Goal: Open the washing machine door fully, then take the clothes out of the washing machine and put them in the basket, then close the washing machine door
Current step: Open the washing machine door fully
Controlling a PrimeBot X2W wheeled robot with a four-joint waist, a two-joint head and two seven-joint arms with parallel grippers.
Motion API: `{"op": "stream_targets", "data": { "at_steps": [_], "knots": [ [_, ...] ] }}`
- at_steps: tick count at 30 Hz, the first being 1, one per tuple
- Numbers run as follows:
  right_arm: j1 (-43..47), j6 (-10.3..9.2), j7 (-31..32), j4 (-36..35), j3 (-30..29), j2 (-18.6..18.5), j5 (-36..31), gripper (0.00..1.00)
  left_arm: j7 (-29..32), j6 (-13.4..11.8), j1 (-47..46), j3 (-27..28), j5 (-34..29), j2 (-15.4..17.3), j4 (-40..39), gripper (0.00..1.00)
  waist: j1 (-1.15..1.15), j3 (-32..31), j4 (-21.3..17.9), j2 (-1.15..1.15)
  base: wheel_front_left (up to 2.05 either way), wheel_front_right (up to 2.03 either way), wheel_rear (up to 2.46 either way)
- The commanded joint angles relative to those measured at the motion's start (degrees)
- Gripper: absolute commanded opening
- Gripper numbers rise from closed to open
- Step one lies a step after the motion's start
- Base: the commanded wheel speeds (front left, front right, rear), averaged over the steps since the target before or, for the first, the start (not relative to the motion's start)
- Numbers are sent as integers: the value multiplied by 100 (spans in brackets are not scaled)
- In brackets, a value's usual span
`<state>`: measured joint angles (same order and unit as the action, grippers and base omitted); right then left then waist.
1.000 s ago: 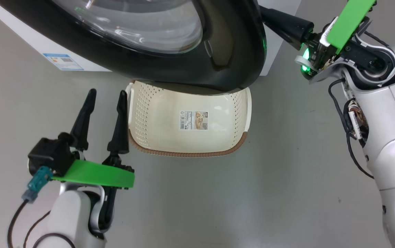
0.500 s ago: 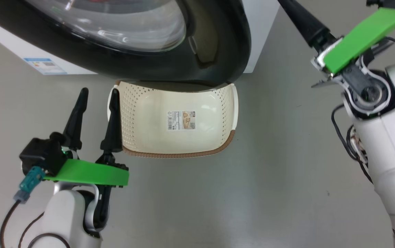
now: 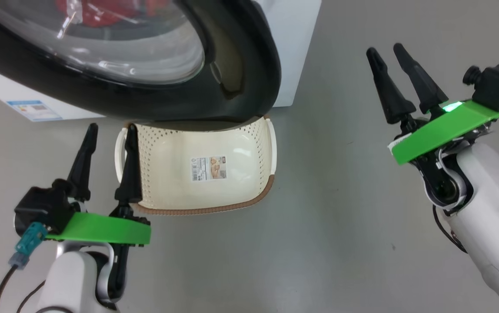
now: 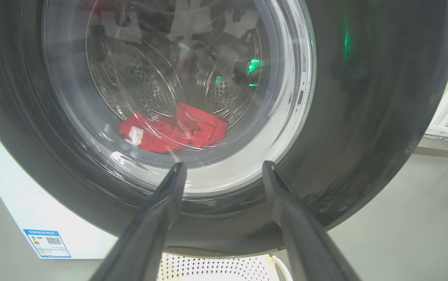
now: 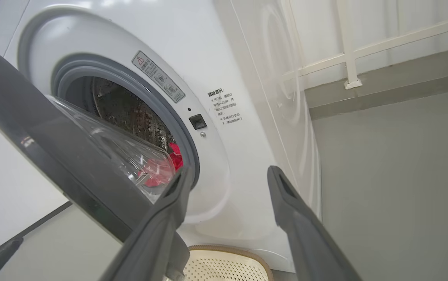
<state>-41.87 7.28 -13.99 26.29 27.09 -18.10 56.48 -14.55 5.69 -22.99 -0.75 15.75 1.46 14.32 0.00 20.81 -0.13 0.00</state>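
Now, the door (image 3: 145, 104) is only part open. Your left gripper (image 3: 112, 126) and right gripper (image 3: 384, 48) both stand wide, holding nothing. Hook the right one behind the door's free right edge and swing it smoothly left, over the basket (image 3: 167, 148) sitting beneath. Glossy black rim, bulging glass; red clothes (image 4: 173, 132) lie low in the drum (image 4: 153, 89).

Plain grey floor (image 3: 319, 243), white bars (image 5: 345, 47)
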Motion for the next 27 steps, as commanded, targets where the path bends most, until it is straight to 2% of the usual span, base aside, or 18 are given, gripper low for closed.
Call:
{"op": "stream_targets", "data": {
  "at_steps": [1, 3, 6, 11, 16, 21, 27],
  "knots": [
    [204, 21, -76, -81, 47, -28, -209, 100, -45, 54, 123, 207, -39, 142, -138, 100, 0, -98, -85, 0, 0, 0, 0],
    [252, 21, -89, -59, 14, -28, -366, 100, -45, 60, 143, 222, -47, 142, -134, 100, 0, -119, -98, 0, 0, 0, 0],
    [458, 21, -97, -235, -437, 69, -1002, 100, -45, 75, 199, 264, -77, 142, -139, 100, 0, -178, -132, 0, 0, 0, 0],
    [1048, 21, -99, -699, -1096, 357, -2096, 100, -45, 94, 309, 340, -107, 142, -197, 100, 0, -291, -164, 0, 0, 0, 0],
    [1587, 21, -100, -1242, -1666, 664, -2886, 100, -45, 108, 444, 375, -141, 142, -269, 100, 0, -378, -193, 0, 0, 0, 0],
    [2038, 21, -100, -1702, -2024, 923, -3374, 100, -45, 106, 546, 374, -151, 142, -358, 100, 0, -430, -191, 0, 0, 0, 0],
    [2430, 21, -100, -1993, -2229, 1115, -3662, 100, -45, 100, 601, 346, -139, 142, -439, 100, 0, -454, -153, 0, 0, 0, 0]
  ]
}}
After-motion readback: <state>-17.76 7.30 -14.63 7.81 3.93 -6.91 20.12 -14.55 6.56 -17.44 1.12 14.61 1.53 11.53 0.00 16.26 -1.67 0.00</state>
